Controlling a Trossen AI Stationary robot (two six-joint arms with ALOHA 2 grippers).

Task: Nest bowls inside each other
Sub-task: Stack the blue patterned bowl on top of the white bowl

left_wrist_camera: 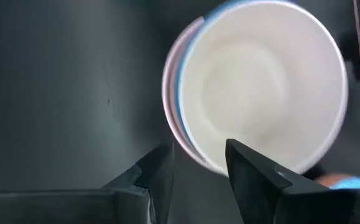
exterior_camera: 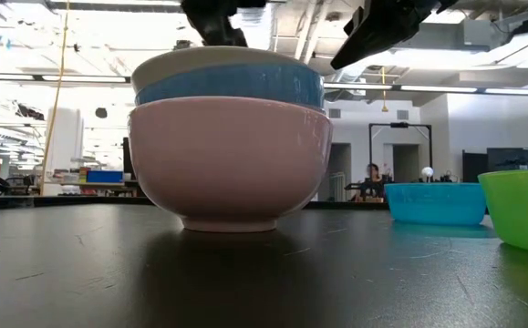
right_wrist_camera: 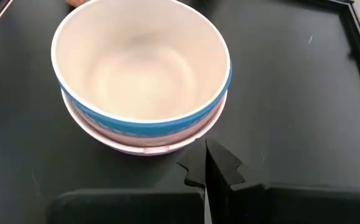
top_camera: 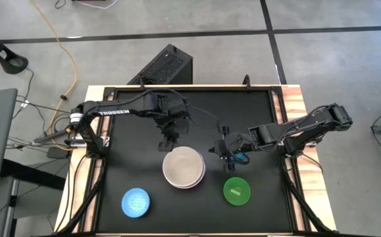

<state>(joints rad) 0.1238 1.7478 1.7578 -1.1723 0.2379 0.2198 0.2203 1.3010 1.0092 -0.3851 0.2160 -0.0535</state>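
Pink bowl (exterior_camera: 230,159) holds blue bowl (exterior_camera: 230,85) and cream-white bowl (right_wrist_camera: 139,59), nested.
Left gripper (top_camera: 170,142) hovers parted above; right gripper (top_camera: 228,157) is clenched empty beside them.

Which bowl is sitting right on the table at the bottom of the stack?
The pink bowl. The blue bowl sits inside it, with the cream-white bowl on top. The light-blue bowl sits in an orange bowl; the green and teal bowls stand alone.
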